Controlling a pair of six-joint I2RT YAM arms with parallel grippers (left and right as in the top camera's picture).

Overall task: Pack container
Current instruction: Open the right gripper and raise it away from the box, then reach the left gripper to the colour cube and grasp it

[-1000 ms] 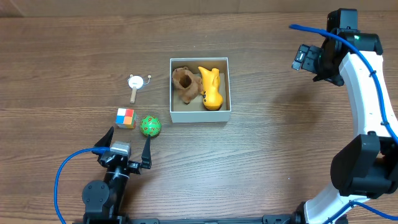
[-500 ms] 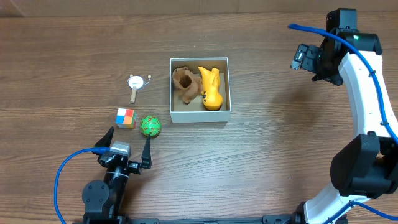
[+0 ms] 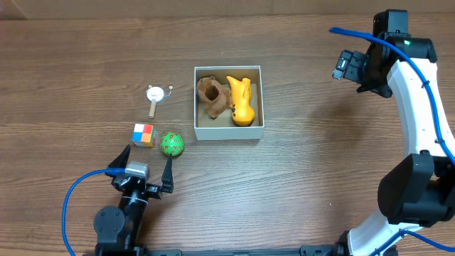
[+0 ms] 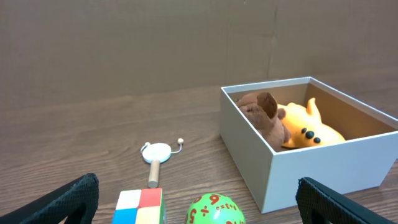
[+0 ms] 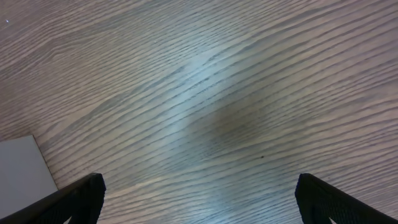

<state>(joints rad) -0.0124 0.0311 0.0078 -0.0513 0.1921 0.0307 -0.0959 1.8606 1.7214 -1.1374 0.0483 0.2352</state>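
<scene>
The container (image 3: 229, 133), a square white-walled cardboard box with a brown inside, sits mid-table and holds a brown plush toy (image 3: 211, 95) and a yellow toy (image 3: 241, 101). It also shows in the left wrist view (image 4: 292, 171). A green numbered ball (image 3: 171, 144), a coloured cube (image 3: 143, 134) and a small white disc on a wooden stick (image 3: 156, 97) lie left of it. My left gripper (image 3: 146, 167) is open and empty just in front of the ball (image 4: 211, 210) and cube (image 4: 138, 207). My right gripper (image 3: 350, 66) is open and empty, high at the far right.
The table is brown wood grain. A corner of the container (image 5: 22, 171) shows at the lower left of the right wrist view. Blue cables run along both arms.
</scene>
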